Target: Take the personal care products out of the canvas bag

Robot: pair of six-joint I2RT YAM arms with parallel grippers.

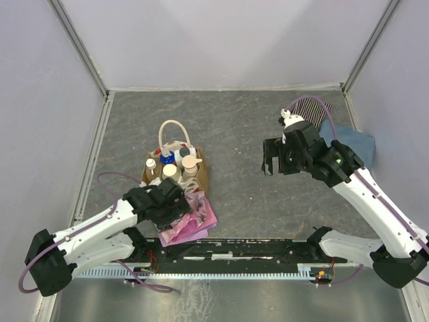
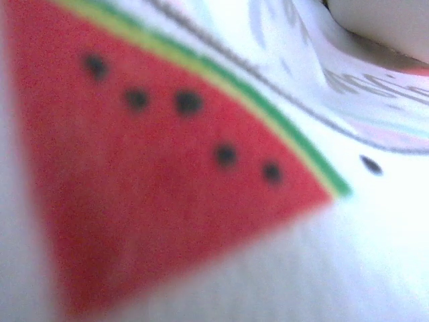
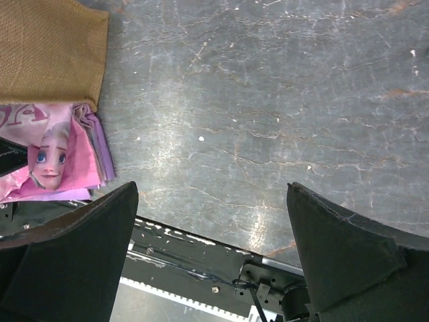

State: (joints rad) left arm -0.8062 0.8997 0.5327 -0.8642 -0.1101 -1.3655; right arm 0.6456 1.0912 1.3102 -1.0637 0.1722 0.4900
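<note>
The grey table [image 1: 241, 127] bears the canvas bag [image 1: 200, 176] on its left near part, upright. A pink cloth [image 1: 194, 225] lies against the bag's near side. The bottles [image 1: 169, 171] stand inside the bag. The right gripper [image 1: 271, 163] hangs spread wide and empty, right of the bag. The left gripper [image 1: 179, 201] sits at the bag's near side; its opening cannot be told.
</note>
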